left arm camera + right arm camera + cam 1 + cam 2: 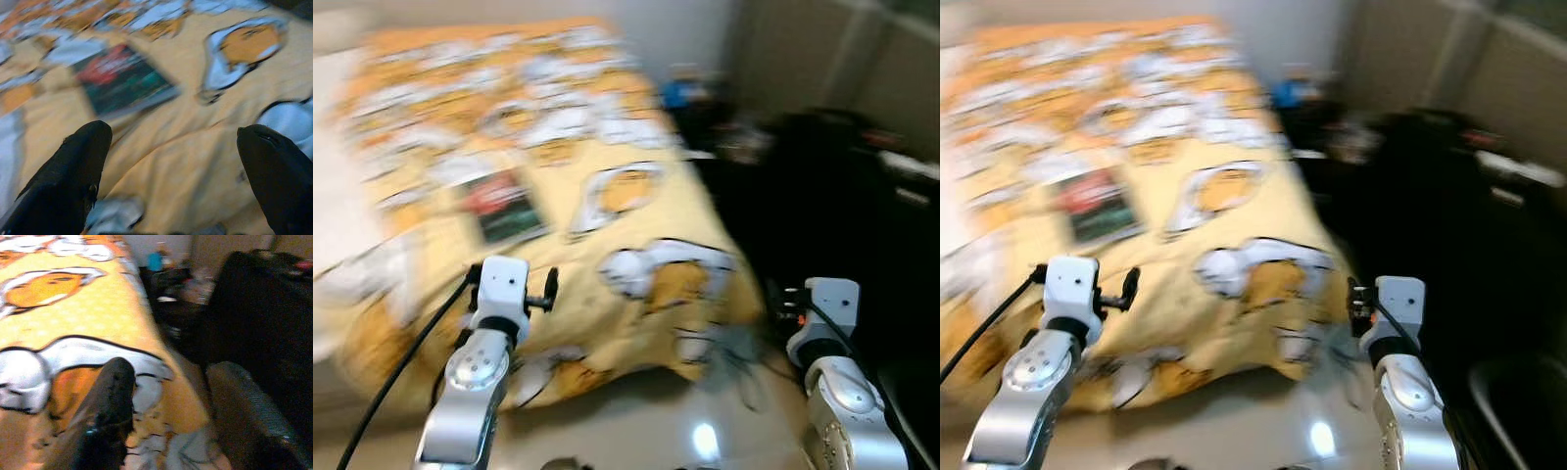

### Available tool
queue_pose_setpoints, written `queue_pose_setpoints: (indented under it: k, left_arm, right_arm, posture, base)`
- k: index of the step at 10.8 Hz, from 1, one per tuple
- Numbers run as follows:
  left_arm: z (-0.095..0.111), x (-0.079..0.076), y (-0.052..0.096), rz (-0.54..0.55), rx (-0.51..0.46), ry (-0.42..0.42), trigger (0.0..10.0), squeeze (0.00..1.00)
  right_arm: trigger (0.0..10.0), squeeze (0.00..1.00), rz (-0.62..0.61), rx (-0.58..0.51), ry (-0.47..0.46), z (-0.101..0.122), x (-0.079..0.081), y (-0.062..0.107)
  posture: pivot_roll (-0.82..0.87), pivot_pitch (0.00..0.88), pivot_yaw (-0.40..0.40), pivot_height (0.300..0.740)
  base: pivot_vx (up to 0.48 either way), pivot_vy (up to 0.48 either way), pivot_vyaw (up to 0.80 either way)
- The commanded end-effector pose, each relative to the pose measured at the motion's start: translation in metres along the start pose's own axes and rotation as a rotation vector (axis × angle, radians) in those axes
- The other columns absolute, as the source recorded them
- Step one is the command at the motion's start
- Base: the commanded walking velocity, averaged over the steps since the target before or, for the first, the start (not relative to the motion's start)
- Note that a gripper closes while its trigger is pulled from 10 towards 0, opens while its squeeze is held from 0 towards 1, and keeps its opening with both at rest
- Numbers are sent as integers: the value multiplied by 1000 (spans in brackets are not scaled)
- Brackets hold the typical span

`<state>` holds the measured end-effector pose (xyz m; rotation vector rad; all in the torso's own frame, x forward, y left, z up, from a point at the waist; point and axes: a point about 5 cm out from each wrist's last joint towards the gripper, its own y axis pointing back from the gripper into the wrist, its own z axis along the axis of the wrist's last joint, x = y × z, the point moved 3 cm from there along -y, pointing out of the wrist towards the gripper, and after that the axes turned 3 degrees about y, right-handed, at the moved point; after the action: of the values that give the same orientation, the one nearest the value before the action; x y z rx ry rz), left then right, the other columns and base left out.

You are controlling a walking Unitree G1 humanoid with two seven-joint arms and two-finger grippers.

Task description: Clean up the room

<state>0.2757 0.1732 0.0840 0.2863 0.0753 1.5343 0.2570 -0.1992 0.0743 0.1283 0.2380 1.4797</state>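
The left gripper [173, 161] hovers over the near part of the bed, its 2 black fingers [68, 181] spread wide with nothing between them. Just beyond it, 1 dark book [502, 206] with a red and green cover lies flat on the yellow cartoon-print bedspread [636, 147]. The right gripper [176, 416] is open and empty too, at the bed's right corner beside dark furniture [822, 196]. All views are blurred.

bedspread [636, 196]: soft printed cloth, matt | floor [636, 421]: smooth, glossy, reflecting light | book [501, 206]: slightly shiny cover | arms [475, 382]: brushed silver metal | left gripper [171, 161] fingers [73, 171]: black, matt
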Motion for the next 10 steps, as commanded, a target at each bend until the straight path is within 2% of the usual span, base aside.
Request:
queue_pose_setpoints:
  k: [1, 2, 3, 4, 5, 7, 8, 9, 10]
  left_arm:
    - [5, 1, 2, 0, -1, -16, 10000, 0]
    - [8, 1, 1, -4, -18, -32, 10000, 0]
    - [16, -4, 2, -38, -63, -13, 10000, 0]
    - [20, -5, 1, -43, -58, -37, 10000, 0]
    - [23, -1, -1, -26, -53, -46, 10000, 0]
    - [24, -1, -6, -56, -34, 10, 10000, 0]
    - [26, -5, -4, -99, -46, 56, 10000, 0]
    - [24, 0, -5, -48, -50, 16, 10000, 0]
    - [23, 3, -5, -30, -40, 47, 10000, 0]
  right_arm:
    - [10000, 1000, 15, -17, -39, 5, 2, 3]
    - [10000, 1000, 22, -38, -60, 9, 3, 3]
    - [10000, 1000, -19, -39, -48, 7, -1, 4]
    - [10000, 1000, -77, -26, -50, 2, -7, 7]
    - [10000, 1000, -102, -18, -93, -2, -8, 11]
    - [10000, 1000, -167, -1, -168, 0, -13, 1]
    - [10000, 1000, -188, 11, -86, 0, -12, -4]
    - [10000, 1000, -208, -34, -136, 9, -4, -8]
    - [10000, 1000, -197, -23, -172, 9, 0, -10]
  posture:
    - [78, 0, 36, 740]
    - [80, 0, 34, 740]
    - [93, 0, 32, 740]
    - [96, 0, 41, 740]
    - [93, 0, 55, 740]
    - [76, 0, 56, 740]
    - [78, 0, 54, 740]
    - [74, 0, 59, 740]
    - [100, 0, 50, 740]
  base:
    - [0, 0, 800]
    - [0, 0, 800]
    - [0, 0, 800]
    - [0, 0, 800]
    - [0, 0, 675]
    - [0, 0, 0]
    - [0, 0, 0]
    - [0, 0, 0]
    - [0, 0, 0]
